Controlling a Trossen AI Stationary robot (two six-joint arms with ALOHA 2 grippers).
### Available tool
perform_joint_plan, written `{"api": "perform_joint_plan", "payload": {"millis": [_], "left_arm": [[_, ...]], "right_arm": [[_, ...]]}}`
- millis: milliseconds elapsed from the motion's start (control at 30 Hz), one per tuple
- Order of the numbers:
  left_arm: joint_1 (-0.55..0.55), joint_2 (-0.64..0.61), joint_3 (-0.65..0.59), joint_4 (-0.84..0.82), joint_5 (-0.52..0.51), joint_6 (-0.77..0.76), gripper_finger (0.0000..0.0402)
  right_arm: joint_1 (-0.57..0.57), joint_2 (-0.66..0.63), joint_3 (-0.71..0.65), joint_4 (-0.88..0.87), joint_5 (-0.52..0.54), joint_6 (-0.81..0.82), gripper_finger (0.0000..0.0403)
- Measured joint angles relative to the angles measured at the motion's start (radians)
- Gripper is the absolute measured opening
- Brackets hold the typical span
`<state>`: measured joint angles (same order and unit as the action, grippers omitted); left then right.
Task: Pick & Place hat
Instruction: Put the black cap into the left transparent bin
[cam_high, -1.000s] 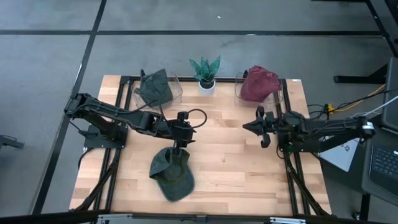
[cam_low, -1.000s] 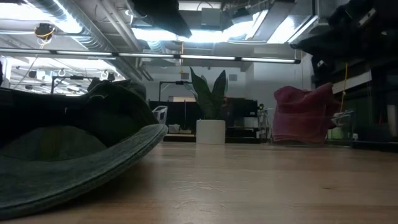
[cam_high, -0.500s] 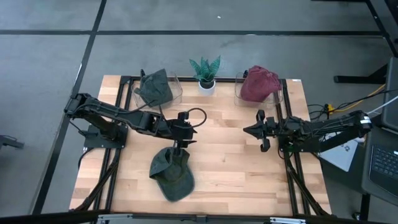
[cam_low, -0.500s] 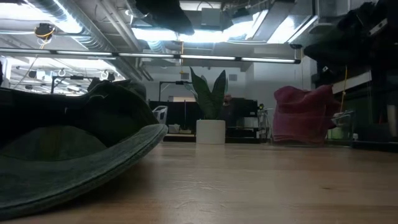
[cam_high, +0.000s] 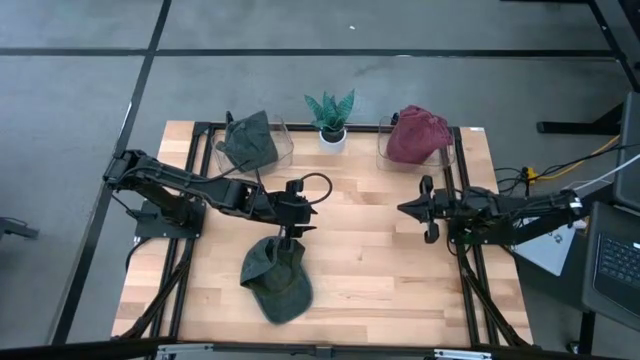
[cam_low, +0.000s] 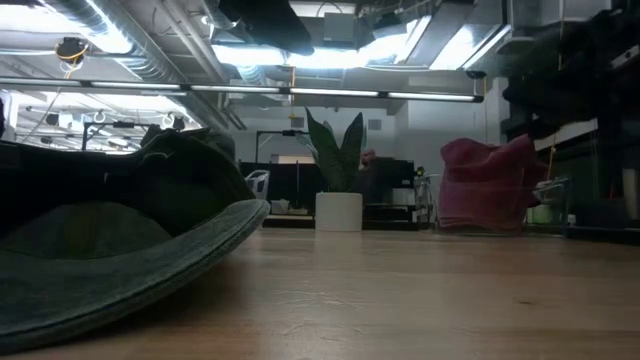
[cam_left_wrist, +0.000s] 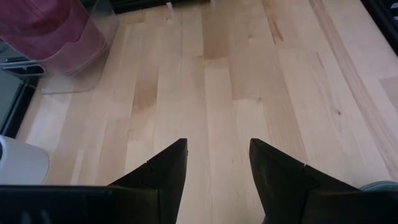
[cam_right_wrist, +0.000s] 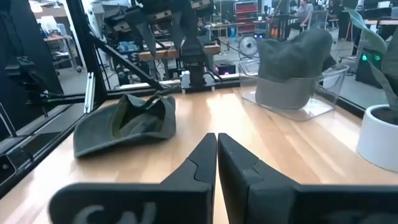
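Observation:
A dark green hat (cam_high: 275, 280) lies on the wooden table near its near edge, resting on its brim; it fills the left of the low view (cam_low: 110, 250) and shows in the right wrist view (cam_right_wrist: 127, 121). My left gripper (cam_high: 292, 226) hovers just beyond the hat's far edge, open (cam_left_wrist: 214, 144), over bare wood, touching nothing. My right gripper (cam_high: 402, 208) is shut (cam_right_wrist: 216, 135) and waits near the table's right side, pointing toward the hat.
A grey-green hat (cam_high: 250, 143) sits in a clear bin at the far left, a red hat (cam_high: 417, 135) in another at the far right, and a potted plant (cam_high: 331, 115) between them. Bare wood lies between the two grippers.
My right gripper has drawn back a little toward the table's right edge, still shut. The left arm and the green hat have kept still.

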<state>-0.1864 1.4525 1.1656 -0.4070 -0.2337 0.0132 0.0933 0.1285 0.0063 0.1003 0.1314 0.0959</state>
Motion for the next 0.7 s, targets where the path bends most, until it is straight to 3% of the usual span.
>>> {"api": "perform_joint_plan", "payload": {"millis": [333, 700], "left_arm": [[-0.002, 0.000, 0.000, 0.000, 0.000, -0.023, 0.0171], [-0.002, 0.000, 0.000, 0.000, -0.008, -0.105, 0.0171]], "right_arm": [[0.000, -0.119, 0.029, -0.153, -0.105, -0.055, 0.0017], [-0.001, -0.118, 0.003, -0.068, -0.029, -0.029, 0.0016]]}}
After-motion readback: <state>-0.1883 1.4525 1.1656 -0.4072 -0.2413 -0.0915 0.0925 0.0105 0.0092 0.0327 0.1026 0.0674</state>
